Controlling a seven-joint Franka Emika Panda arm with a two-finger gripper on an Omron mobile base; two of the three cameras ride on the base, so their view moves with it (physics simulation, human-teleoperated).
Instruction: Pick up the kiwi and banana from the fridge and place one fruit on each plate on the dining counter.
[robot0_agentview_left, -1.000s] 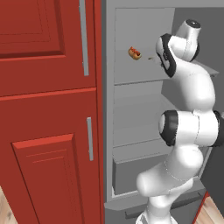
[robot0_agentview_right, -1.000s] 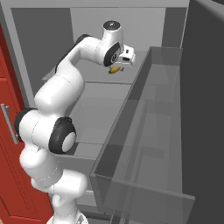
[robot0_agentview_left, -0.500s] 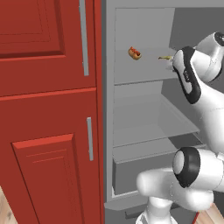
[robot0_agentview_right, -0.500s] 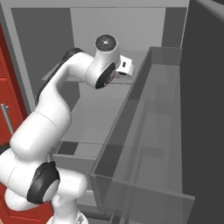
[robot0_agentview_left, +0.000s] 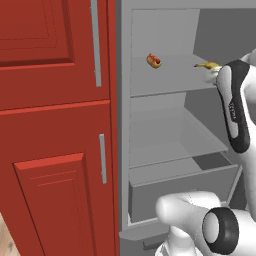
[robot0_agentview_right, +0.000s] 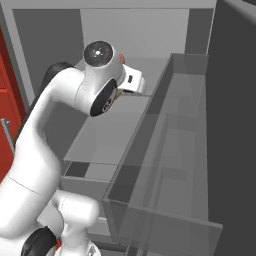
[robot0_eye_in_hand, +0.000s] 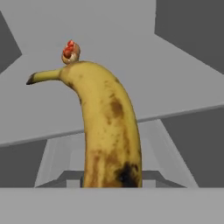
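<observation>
The banana (robot0_eye_in_hand: 107, 131), yellow with brown spots and a dark tip, stands up from the bottom of the hand view. My gripper (robot0_eye_in_hand: 111, 183) is shut on its lower end, and the fruit hides the fingertips. In the left base view the banana's tip (robot0_agentview_left: 206, 65) pokes out left of my forearm, just above the upper shelf of the open grey fridge (robot0_agentview_left: 165, 85). The kiwi, the plates and the dining counter are out of view.
A red-and-tan hot-dog-like item (robot0_agentview_left: 153, 60) lies on the upper shelf, farther back and left of the banana (robot0_eye_in_hand: 71, 51). Below are another shelf and a grey drawer (robot0_agentview_left: 175, 192). Red cupboards (robot0_agentview_left: 55, 125) stand left; the fridge door's clear bin (robot0_agentview_right: 165, 165) is right.
The banana has moved right along the upper shelf with my gripper, away from the hot-dog-like item. My arm has swung closer to the cameras. The fridge has not shifted.
</observation>
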